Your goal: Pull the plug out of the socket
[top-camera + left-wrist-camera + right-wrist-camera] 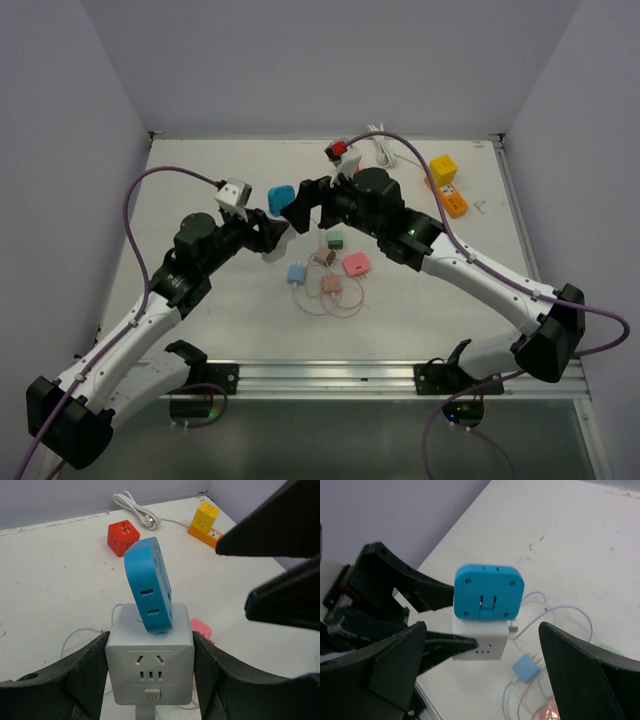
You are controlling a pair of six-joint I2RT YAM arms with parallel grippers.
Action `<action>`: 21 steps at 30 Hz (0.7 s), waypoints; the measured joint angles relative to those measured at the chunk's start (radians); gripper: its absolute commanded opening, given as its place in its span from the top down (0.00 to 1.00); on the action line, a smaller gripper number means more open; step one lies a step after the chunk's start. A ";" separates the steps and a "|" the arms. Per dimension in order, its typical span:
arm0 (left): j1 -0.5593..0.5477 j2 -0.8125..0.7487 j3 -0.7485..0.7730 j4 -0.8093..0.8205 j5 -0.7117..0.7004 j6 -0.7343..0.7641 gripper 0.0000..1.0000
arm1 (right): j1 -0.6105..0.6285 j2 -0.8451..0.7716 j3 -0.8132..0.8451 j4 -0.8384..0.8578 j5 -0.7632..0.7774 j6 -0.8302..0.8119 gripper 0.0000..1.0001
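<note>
Table surface, far end: a red cube adapter, a coiled white cable, a yellow cube adapter and an orange power strip beside it, all well apart from the work. Mid-table: a cluster of small adapters, green, brown, pink, light blue and peach, joined by thin looping wires; these lie below the raised grippers and do not stand between them. The white socket cube is held off the table, with its outlet face and switch towards the left wrist camera. The blue plug sits seated in the top face of the cube, leaning to one side, with two slots showing on its edge. The left arm reaches in from the left with its wrist pitched inward; the left gripper is clamped on the cube, one finger pressed flat on each side wall. The right arm extends from the right, elbow bent, wrist turned to face the left. The right gripper is spread wide, its fingers still short of the plug, touching neither plug nor cube.
</note>
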 measured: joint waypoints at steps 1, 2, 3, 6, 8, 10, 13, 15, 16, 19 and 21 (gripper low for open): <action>0.000 -0.001 0.005 -0.006 0.012 0.010 1.00 | 0.000 0.010 0.026 -0.008 0.012 0.000 0.01; 0.000 -0.002 0.009 -0.011 0.028 0.023 1.00 | 0.000 0.023 0.058 -0.020 0.022 0.000 0.01; 0.000 -0.004 0.013 -0.016 0.040 0.033 1.00 | 0.000 0.039 0.094 -0.033 0.032 0.001 0.01; 0.000 -0.008 0.024 -0.039 0.071 0.063 1.00 | 0.000 0.084 0.167 -0.054 0.047 0.010 0.01; 0.000 -0.009 0.029 -0.050 0.087 0.083 1.00 | 0.000 0.113 0.197 -0.065 0.056 0.024 0.01; 0.000 -0.011 0.030 -0.054 0.099 0.100 1.00 | 0.000 0.137 0.207 -0.077 0.067 0.042 0.01; 0.000 -0.013 0.030 -0.055 0.109 0.111 1.00 | 0.000 0.171 0.207 -0.097 0.067 0.071 0.01; 0.000 -0.016 0.029 -0.053 0.114 0.112 1.00 | 0.000 0.193 0.207 -0.103 0.063 0.086 0.02; 0.000 -0.018 0.029 -0.051 0.116 0.113 1.00 | 0.000 0.201 0.207 -0.105 0.061 0.092 0.03; 0.000 -0.022 0.027 -0.051 0.116 0.113 1.00 | 0.000 0.217 0.204 -0.102 0.039 0.111 0.11; 0.000 -0.022 0.026 -0.050 0.116 0.113 1.00 | 0.000 0.217 0.196 -0.090 0.033 0.123 0.16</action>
